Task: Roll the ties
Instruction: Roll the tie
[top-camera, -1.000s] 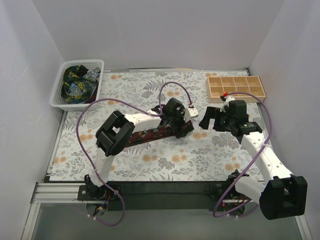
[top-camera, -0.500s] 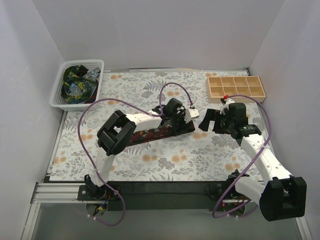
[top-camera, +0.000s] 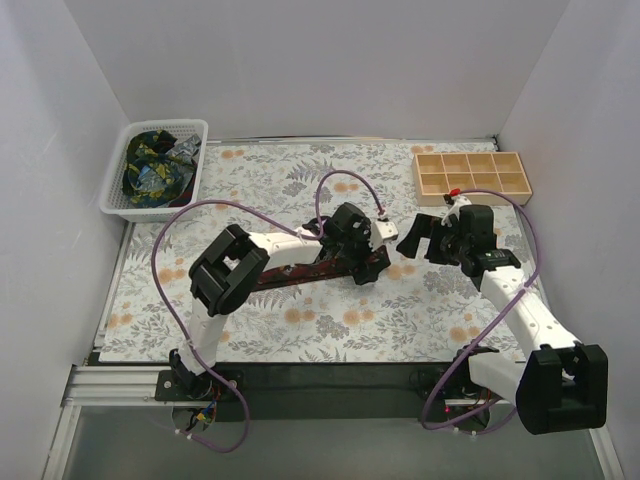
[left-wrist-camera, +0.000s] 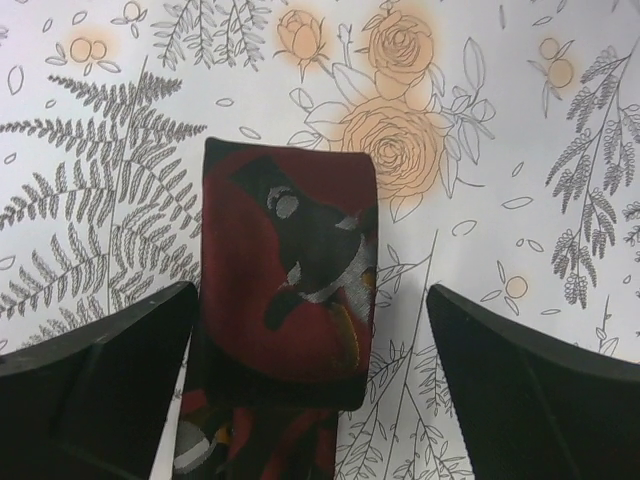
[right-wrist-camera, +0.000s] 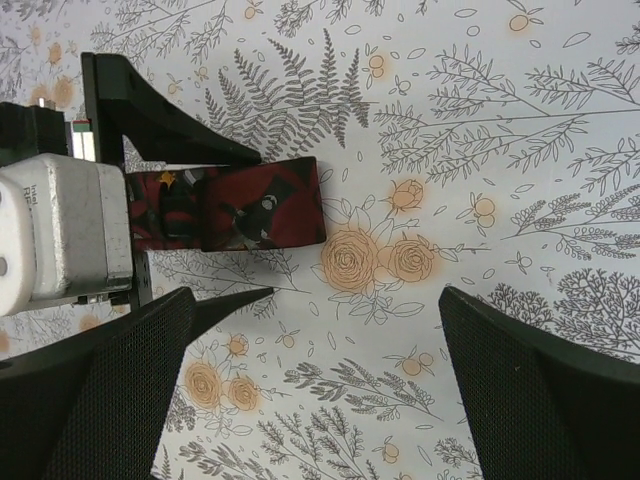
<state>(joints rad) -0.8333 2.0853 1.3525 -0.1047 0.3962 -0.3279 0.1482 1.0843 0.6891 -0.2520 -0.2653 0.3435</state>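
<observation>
A maroon tie (top-camera: 285, 274) with dark and pale prints lies flat on the floral mat, running left to right. Its right end is folded back on itself (left-wrist-camera: 285, 290). My left gripper (top-camera: 372, 262) is open and hovers over that folded end, with one finger (left-wrist-camera: 100, 390) at the tie's left edge and the other (left-wrist-camera: 540, 390) well to the right. My right gripper (top-camera: 420, 238) is open and empty, just right of the tie's end (right-wrist-camera: 250, 205). The right wrist view also shows the left gripper (right-wrist-camera: 60, 230). Other dark printed ties (top-camera: 155, 165) are heaped in a basket.
A white mesh basket (top-camera: 118, 190) stands at the back left. A wooden compartment tray (top-camera: 472, 172) stands at the back right, behind the right gripper. Purple cables loop over both arms. White walls enclose the table on three sides.
My left gripper has shifted a little toward the near side over the tie's right end. The right gripper has barely moved.
</observation>
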